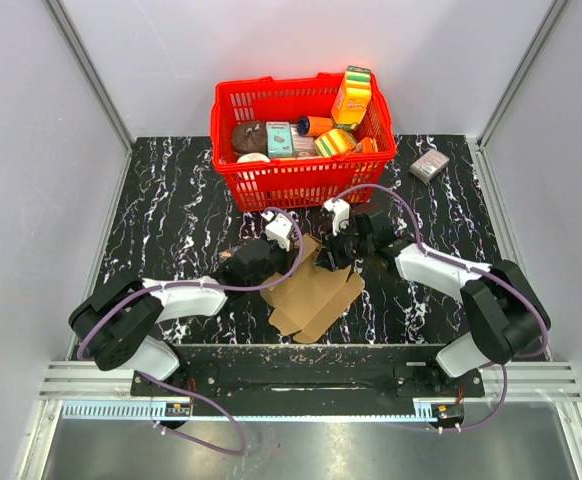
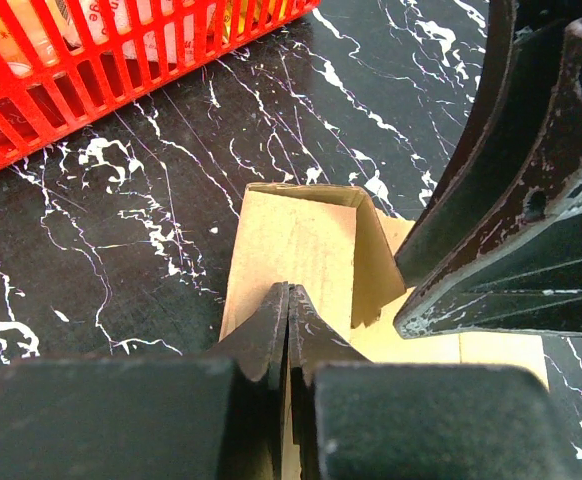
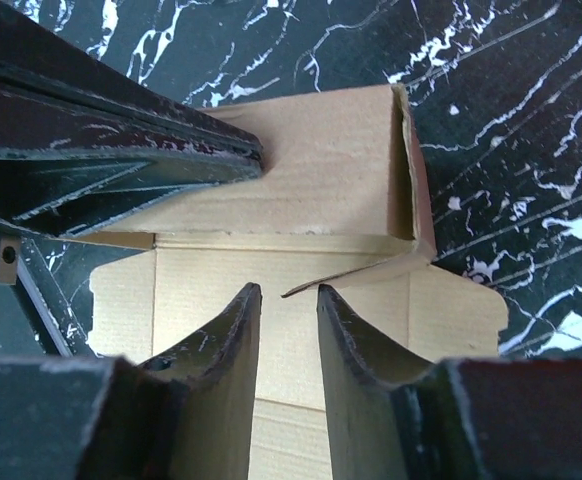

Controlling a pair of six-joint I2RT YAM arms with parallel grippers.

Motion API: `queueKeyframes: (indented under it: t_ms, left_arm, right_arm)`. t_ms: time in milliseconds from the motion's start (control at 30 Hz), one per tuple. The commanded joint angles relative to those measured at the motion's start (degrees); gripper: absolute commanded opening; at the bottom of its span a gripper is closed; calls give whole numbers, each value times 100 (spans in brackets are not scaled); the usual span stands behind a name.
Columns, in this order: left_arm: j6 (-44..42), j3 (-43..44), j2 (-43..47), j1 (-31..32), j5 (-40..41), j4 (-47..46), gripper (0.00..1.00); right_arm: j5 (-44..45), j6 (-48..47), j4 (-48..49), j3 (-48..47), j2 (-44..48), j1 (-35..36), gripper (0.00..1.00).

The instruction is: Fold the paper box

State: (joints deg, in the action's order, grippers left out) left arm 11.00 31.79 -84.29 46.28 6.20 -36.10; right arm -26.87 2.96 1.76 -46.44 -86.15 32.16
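The paper box (image 1: 316, 300) is a brown die-cut sheet lying on the black marbled table between the two arms. One panel (image 3: 331, 170) stands raised, with a side flap folded in at its end. My left gripper (image 2: 288, 292) is shut on the edge of that raised panel, and a sliver of cardboard shows between its fingers. My right gripper (image 3: 289, 292) hovers over the flat part of the sheet with its jaws apart. A small flap tip (image 3: 306, 288) lies just in front of the gap, touching neither finger. In the top view both grippers meet over the sheet's far end (image 1: 311, 255).
A red plastic basket (image 1: 301, 180) full of printed packages stands just beyond the sheet, close to both wrists. A small grey-pink box (image 1: 429, 165) lies at the back right. White walls enclose the table on three sides.
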Motion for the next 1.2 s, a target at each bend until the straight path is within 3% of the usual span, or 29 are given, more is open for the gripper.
queueKeyframes:
  t_ms: [0,300,533,833,967,1167]
  left_arm:
    - [60,29,-35,-23,-145,-249,0]
    - [77,29,-17,-23,-180,-240,0]
    - [77,20,9,-23,-163,-240,0]
    - [86,20,27,-14,-180,-240,0]
    - [95,20,36,-23,-189,-249,0]
    - [77,3,79,-23,-154,-222,0]
  right_arm:
    - [-389,134,658,-85,-165,44,36]
    - [-705,143,1045,-138,-412,44,46]
    - [-662,-50,1037,55,89,36,49]
    - [936,-85,844,504,1082,36,70]
    - [2358,-146,335,425,943,36,70]
    - [2328,-463,-88,179,520,27,70]
